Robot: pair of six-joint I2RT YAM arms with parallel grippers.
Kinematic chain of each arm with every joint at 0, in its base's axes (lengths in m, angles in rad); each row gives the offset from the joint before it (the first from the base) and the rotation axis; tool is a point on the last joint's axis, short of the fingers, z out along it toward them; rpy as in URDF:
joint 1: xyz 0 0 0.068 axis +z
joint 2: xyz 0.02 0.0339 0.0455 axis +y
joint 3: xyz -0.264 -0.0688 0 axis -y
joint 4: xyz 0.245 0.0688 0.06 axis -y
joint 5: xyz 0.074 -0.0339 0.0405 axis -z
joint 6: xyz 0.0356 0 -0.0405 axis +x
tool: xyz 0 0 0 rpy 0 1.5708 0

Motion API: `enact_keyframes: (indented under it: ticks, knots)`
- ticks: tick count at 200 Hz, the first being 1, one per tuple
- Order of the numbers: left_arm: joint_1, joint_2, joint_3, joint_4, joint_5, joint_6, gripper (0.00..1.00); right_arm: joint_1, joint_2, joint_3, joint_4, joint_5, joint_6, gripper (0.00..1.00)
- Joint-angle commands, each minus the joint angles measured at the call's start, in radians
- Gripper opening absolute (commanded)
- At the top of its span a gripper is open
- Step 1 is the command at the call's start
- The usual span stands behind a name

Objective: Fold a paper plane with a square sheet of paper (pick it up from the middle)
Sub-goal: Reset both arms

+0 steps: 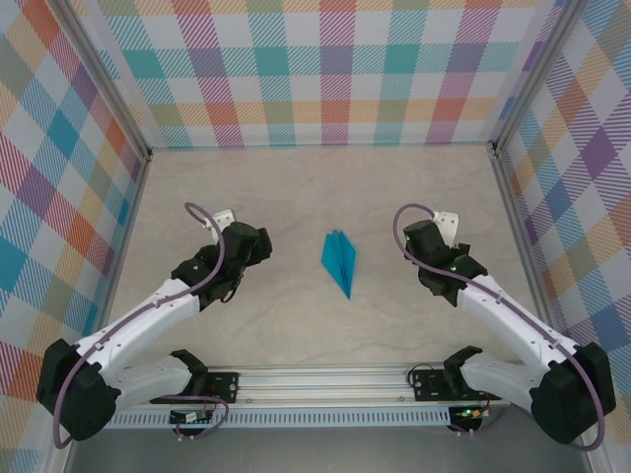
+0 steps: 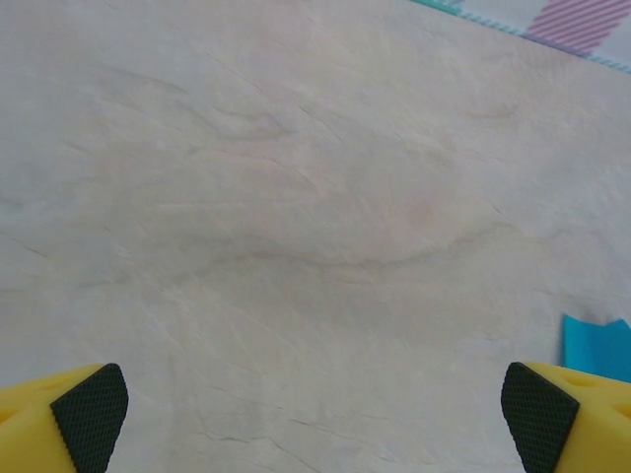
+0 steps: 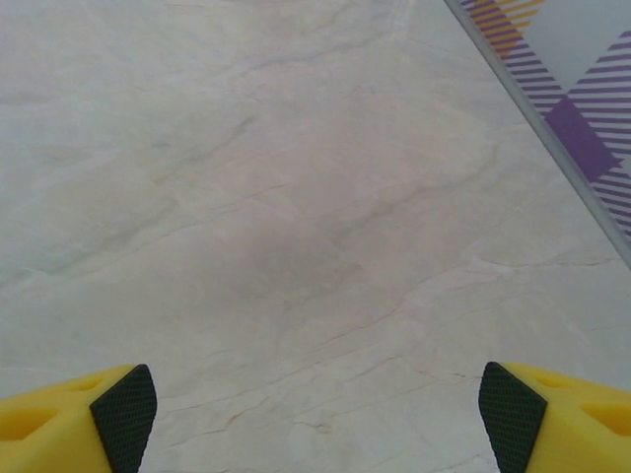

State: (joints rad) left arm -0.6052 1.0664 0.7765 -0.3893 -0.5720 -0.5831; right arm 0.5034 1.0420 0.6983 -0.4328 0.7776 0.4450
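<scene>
- Bright, even, diffuse light fills the overhead view; the pale surface (image 1: 296, 197) shows no glare.
- Shadows are faint and soft-edged.
- The paper plane (image 1: 340, 261) has sharp edges.
- Wrist views are softer, with a dim shadow patch mid-surface.

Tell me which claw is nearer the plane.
Left, narrowly: the plane lies between them, the left claw to its left with the plane's edge just beside it, the right claw to its right, hardly farther.
</scene>
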Motion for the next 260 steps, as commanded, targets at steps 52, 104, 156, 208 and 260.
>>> enact_keyframes:
  ticks: [52,104,156,208,260]
  knots:
    - [0.172,-0.050,-0.110,0.073,-0.078,0.189,1.00,-0.204,0.089,-0.157,0.520,-0.187,-0.284,1.00]
    - [0.361,0.057,-0.150,0.256,-0.009,0.350,1.00,-0.297,0.360,-0.176,0.849,-0.341,-0.425,1.00]
    - [0.396,0.149,-0.312,0.751,0.041,0.524,1.00,-0.421,0.427,-0.282,1.195,-0.649,-0.472,1.00]
    - [0.456,0.366,-0.371,1.127,0.218,0.603,1.00,-0.490,0.486,-0.285,1.240,-0.772,-0.435,1.00]
    - [0.527,0.482,-0.408,1.268,0.400,0.587,1.00,-0.490,0.484,-0.283,1.235,-0.774,-0.434,1.00]
